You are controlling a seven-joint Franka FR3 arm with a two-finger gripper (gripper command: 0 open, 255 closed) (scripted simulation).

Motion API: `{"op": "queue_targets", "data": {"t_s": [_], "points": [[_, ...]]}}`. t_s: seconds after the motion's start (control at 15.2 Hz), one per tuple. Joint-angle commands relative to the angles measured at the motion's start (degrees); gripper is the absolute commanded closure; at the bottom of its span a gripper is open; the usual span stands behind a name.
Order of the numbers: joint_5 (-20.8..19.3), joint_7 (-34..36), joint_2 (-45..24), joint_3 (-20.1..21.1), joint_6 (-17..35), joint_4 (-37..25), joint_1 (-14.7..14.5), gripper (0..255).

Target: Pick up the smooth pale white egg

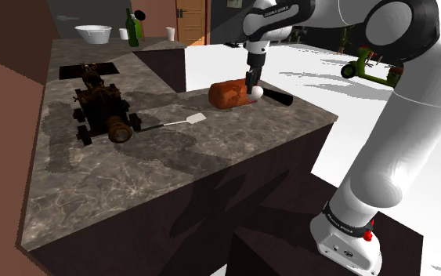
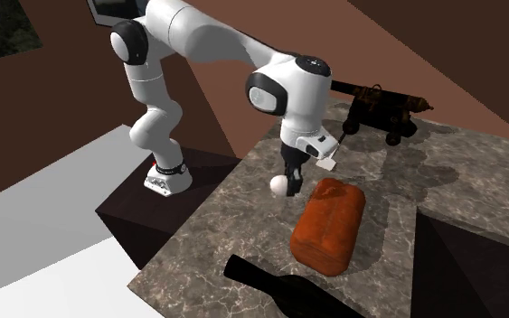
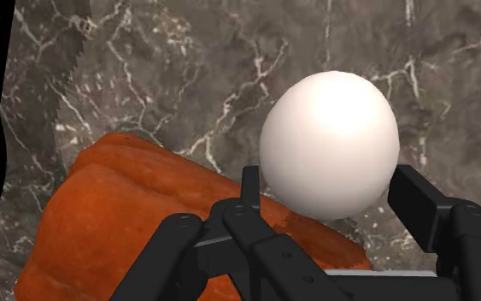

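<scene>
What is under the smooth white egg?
A dark grey veined marble countertop lies beneath the smooth white egg, which the black end effector clasps. The spot directly below cannot be seen, because the egg itself covers it.

Countertop (image 1: 171, 168): dark marble, white-veined, atop dark cabinet block.
Loaf (image 1: 228, 93): orange-brown, lying flat, near far corner; landmark.
Black bottle (image 1: 277, 96): on its side, just beside loaf, on shoulder view's right.
Spatula (image 1: 181, 122): white blade, flat, near loaf, on its left.
Model cannon (image 1: 101, 110): dark, wheeled, beyond spatula, well apart from loaf.
</scene>
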State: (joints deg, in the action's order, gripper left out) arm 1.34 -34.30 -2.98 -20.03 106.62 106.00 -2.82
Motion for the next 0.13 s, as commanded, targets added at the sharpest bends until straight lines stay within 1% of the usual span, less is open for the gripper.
{"op": "queue_targets", "data": {"t_s": [0.0,0.07], "points": [[-0.1,0.0,0.2,0.0,-0.8,-0.6,0.0,255],[-0.1,0.0,0.2,0.0,-0.8,-0.7,0.0,255]]}}
